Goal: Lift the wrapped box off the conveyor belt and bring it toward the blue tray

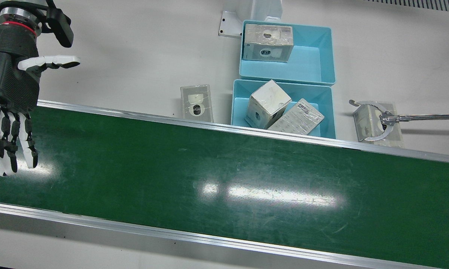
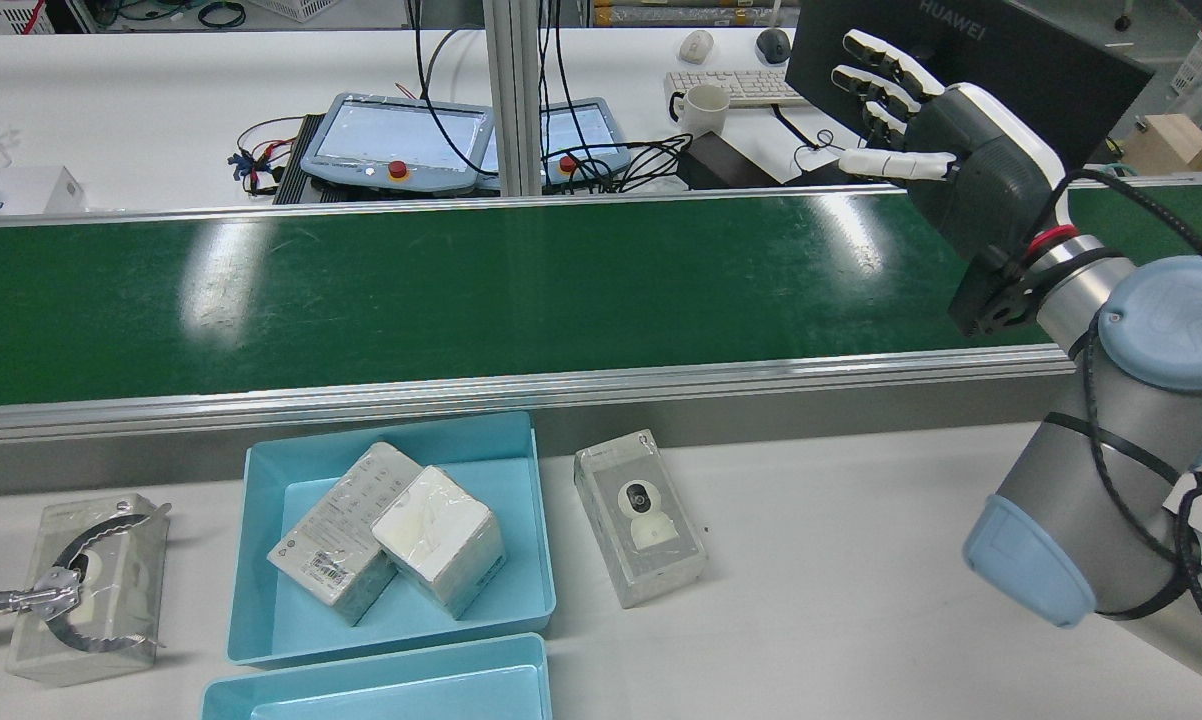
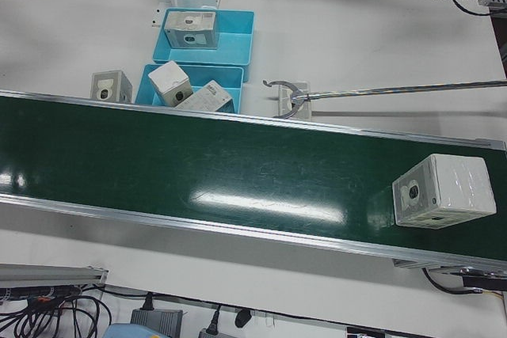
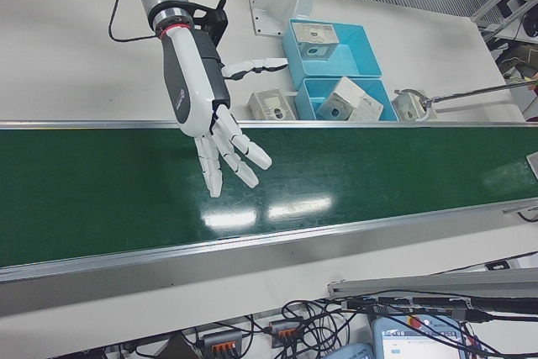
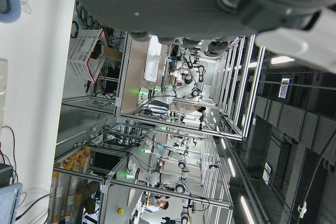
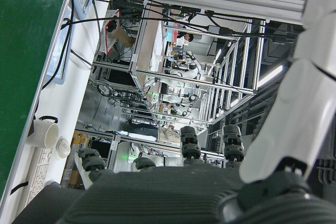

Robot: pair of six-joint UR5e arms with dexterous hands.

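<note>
A wrapped white box (image 3: 440, 190) with a camera picture on its side stands on the green conveyor belt (image 3: 238, 172), at the end on the left arm's side. It shows in the left-front view, and its edge in the right-front view. My right hand (image 1: 11, 93) hovers over the opposite end of the belt (image 1: 224, 179), open, fingers spread, holding nothing; it also shows as the right hand (image 2: 946, 130) and the right hand (image 4: 206, 98). Two blue trays sit beside the belt, the near tray (image 1: 321, 93) and the far tray (image 1: 310, 63). The palm of my left hand (image 5: 210, 3) shows, with its thumb and fingertips.
The near tray holds two wrapped boxes (image 1: 267, 104), the far tray one box (image 1: 268, 42). Another box (image 1: 197, 102) lies on the table left of the trays. On the trays' other side, a long grabber pole (image 1: 422, 117) clamps a box (image 1: 370, 125).
</note>
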